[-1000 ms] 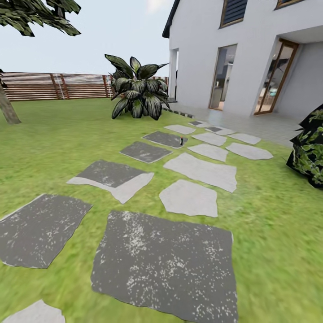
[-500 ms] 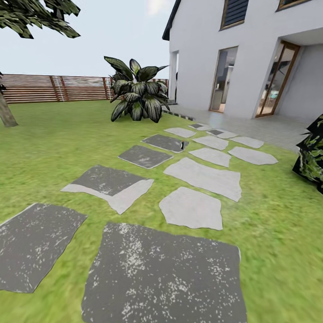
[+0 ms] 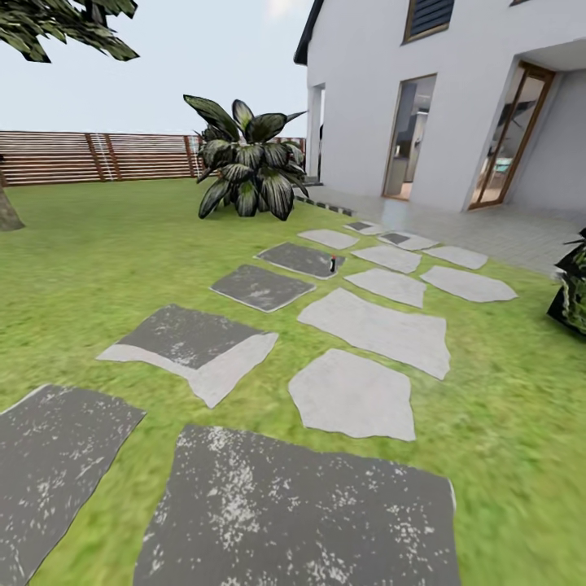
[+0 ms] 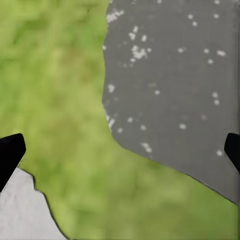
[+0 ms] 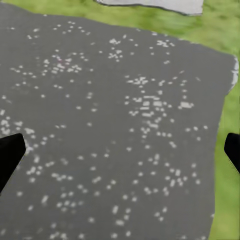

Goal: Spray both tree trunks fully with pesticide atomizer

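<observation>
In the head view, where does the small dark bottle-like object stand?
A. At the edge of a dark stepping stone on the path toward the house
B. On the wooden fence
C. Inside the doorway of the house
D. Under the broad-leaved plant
A: the small object stands upright at the right edge of a dark stepping stone, apart from the broad-leaved plant.

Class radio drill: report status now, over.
Both grippers open, empty. Small dark atomizer far ahead on the stepping-stone path. Mottled grey-brown tree trunk far left.

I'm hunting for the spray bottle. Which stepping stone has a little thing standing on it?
The dark stone nearest the big leafy plant: a small red-topped object stands at its right edge; too small to identify. Others look bare.
</observation>
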